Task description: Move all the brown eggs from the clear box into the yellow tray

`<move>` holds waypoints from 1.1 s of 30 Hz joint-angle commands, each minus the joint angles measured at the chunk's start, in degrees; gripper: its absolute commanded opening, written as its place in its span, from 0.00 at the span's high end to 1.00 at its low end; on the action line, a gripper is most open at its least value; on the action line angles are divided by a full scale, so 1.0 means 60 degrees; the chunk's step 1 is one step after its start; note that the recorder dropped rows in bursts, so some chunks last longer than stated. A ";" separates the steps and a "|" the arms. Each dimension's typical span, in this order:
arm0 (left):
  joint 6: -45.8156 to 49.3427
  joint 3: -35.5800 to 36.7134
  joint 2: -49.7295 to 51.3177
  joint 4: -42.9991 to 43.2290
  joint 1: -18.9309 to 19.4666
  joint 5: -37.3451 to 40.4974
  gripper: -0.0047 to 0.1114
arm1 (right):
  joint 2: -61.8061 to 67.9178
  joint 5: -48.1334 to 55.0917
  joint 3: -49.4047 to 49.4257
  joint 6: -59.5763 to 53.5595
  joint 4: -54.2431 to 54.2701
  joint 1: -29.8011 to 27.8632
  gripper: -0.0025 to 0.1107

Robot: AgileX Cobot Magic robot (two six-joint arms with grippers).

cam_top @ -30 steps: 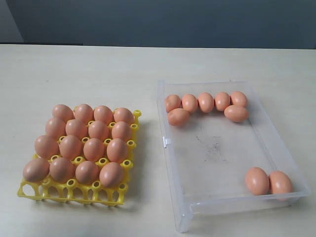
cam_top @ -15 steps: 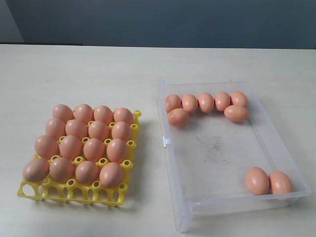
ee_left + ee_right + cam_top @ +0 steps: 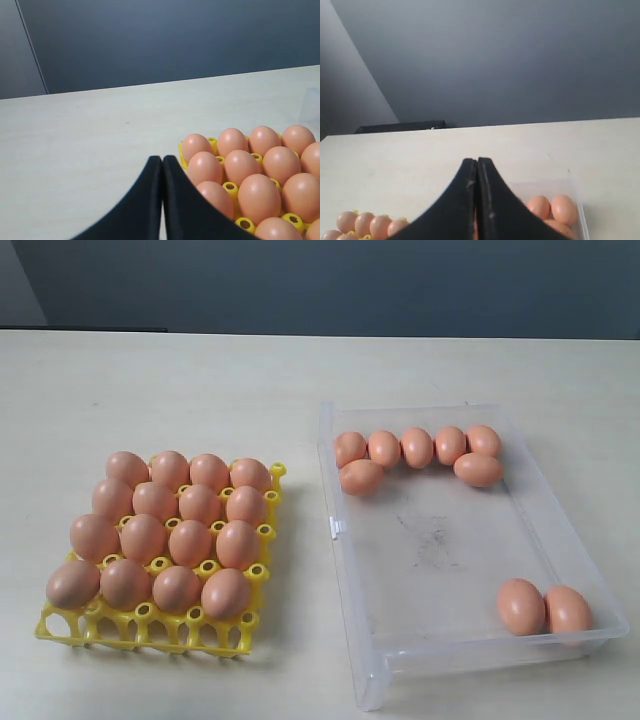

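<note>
Surface (image 3: 180,390): pale cream, matte and flat, running wide across the room.
Wall (image 3: 350,285): dark blue-grey and plain, rising just behind the surface's far edge.
Lighter panel (image 3: 18,285): a paler grey stretch of wall behind the surface's far left corner, meeting the dark wall at a slanted seam.
Black object (image 3: 400,127): low and dark, at the surface's far edge; I can't tell what it is.
Speck (image 3: 127,122): a tiny dark mark on the surface.

Soft even light, faint shadows (wrist views slightly blurred)
</note>
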 commanded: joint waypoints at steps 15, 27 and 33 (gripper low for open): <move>-0.0013 -0.0012 -0.0047 0.0011 -0.0100 0.0001 0.96 | -0.3472 0.1131 0.2194 -0.4172 0.4068 -0.2151 0.98; -0.0013 -0.0012 -0.0047 0.0011 -0.0100 0.0001 0.96 | -0.5119 0.2878 0.2900 -0.5607 0.5552 -0.3983 0.98; -0.0013 -0.0012 -0.0047 0.0011 -0.0100 0.0001 0.96 | -0.5654 0.2256 0.3625 -0.7191 0.6617 -0.4237 0.98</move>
